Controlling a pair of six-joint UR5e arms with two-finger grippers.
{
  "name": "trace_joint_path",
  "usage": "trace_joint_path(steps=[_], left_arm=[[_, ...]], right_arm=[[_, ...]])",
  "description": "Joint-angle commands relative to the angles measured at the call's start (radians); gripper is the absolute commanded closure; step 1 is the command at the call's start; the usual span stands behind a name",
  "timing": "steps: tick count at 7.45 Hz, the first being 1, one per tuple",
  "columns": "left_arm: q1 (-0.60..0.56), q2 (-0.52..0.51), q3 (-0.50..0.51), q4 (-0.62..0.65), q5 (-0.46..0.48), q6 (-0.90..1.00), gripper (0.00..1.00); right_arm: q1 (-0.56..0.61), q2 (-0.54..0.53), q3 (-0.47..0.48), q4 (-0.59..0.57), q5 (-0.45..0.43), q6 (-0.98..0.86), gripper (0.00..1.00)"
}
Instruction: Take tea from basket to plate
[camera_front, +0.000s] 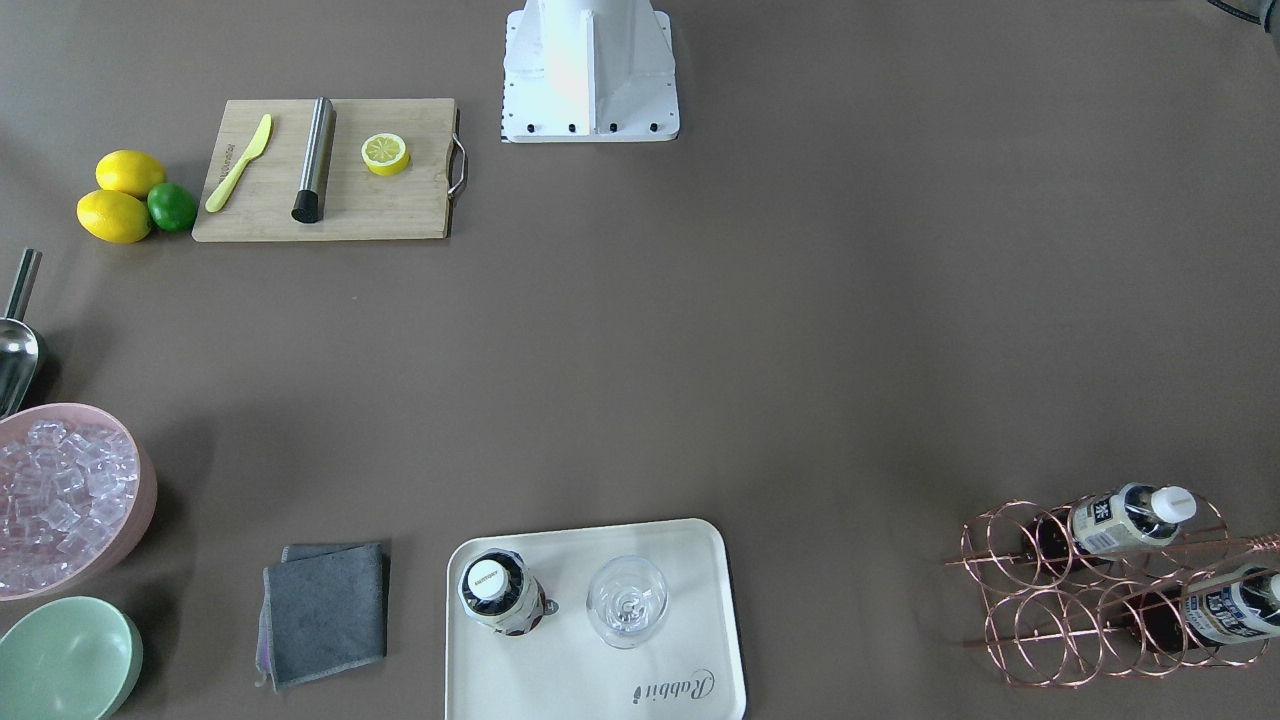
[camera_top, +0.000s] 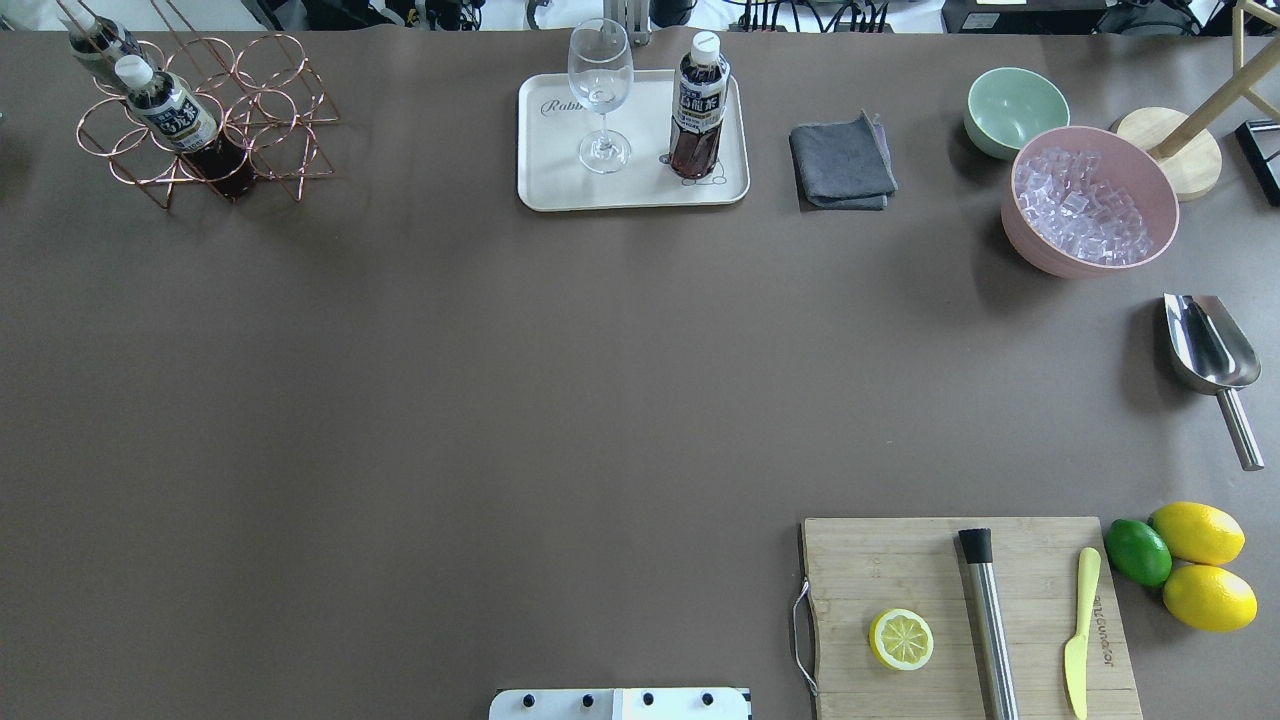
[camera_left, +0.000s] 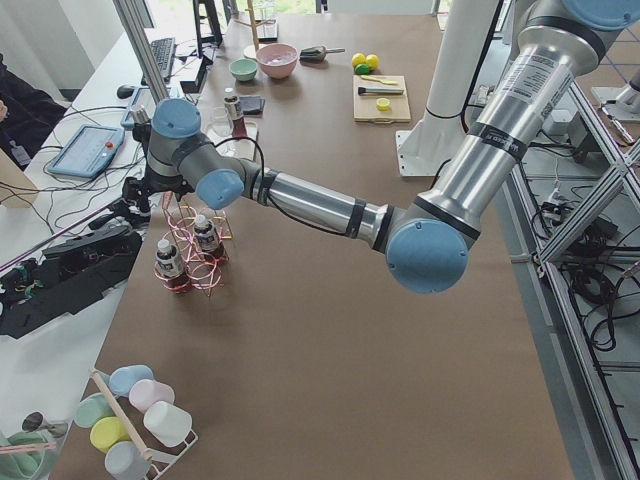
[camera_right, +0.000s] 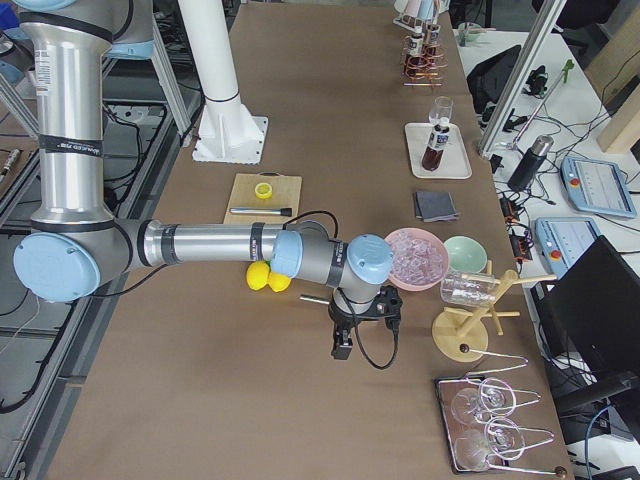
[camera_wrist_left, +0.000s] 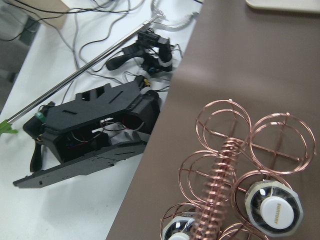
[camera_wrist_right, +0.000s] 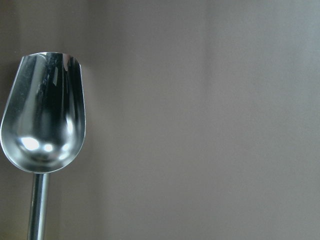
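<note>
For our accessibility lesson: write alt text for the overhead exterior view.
One small bottle of dark tea with a white cap stands upright on the cream rectangular tray beside an empty stemmed wine glass. Two more bottles sit in the rose-gold wire basket at the far left of the brown table.

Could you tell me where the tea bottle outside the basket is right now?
In the overhead view the tea bottle stands upright on the right half of the plate, beside the wine glass, the grey cloth further right.
</note>
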Motion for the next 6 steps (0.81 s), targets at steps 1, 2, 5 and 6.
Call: trace_joint_path(steps=[1, 2, 5, 6], left_arm=[[-0.096, 0.185, -0.152, -0.118, -0.038, -0.371, 0.02], [-0.136, 0.268, -0.181, -0.115, -0.038, -0.392, 0.02], [-0.251, 0.346, -0.172, 0.225, -0.200, -0.384, 0.02], [-0.277, 0.344, -0.173, 0.351, -0.234, -0.384, 0.02]], right_arm=[[0.000, -0.001, 0.002, -0.001, 0.002, 0.000, 0.00], [0.000, -0.001, 0.000, -0.002, 0.002, 0.002, 0.00], [0.000, -0.002, -0.002, -0.002, 0.002, 0.002, 0.00], [0.000, -0.001, 0.006, -0.002, 0.006, 0.003, 0.00]])
